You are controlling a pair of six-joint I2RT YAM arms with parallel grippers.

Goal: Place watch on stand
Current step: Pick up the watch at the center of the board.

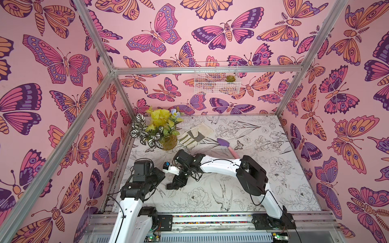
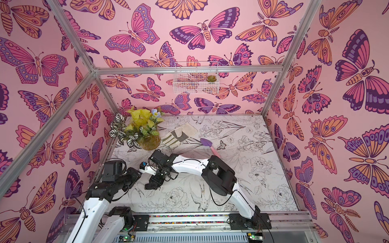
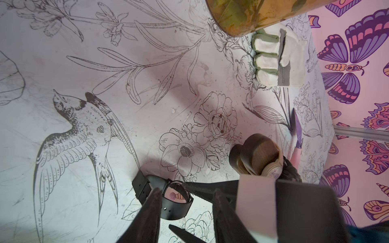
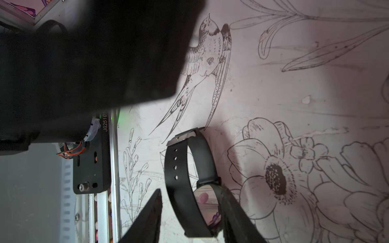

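Black strap, buckled into a closed loop, identifies the watch (image 4: 181, 168). It stands on its edge on the printed table (image 1: 263, 168), and its glass face reflects pink wall colour. The right gripper (image 4: 190, 187) has its jaws parted and straddles the watch. One finger (image 4: 233, 210) lies against the case and the opposite finger (image 4: 147, 216) stands just clear of the strap with table surface visible between, so the watch is not clamped. The left gripper (image 3: 187, 189) also has its jaws parted and grasps nothing. One of its fingers (image 3: 151, 210) crosses in front of the strap loop, and contact there cannot be determined. The stand (image 3: 259, 153), a brown wooden bar seen end-on, is near the watch but apart from it; the watch is not on it. A pale round piece (image 3: 271, 170) sits against the bar, and its identity cannot be determined. In both top views the two arms meet over the near left part of the table and cover part of the watch and the stand. Further back lie a work glove (image 1: 193, 136), a purple trowel (image 1: 224, 143) with a pink handle, and an amber vase (image 1: 169, 143) of foliage. The glove is just beside the vase.
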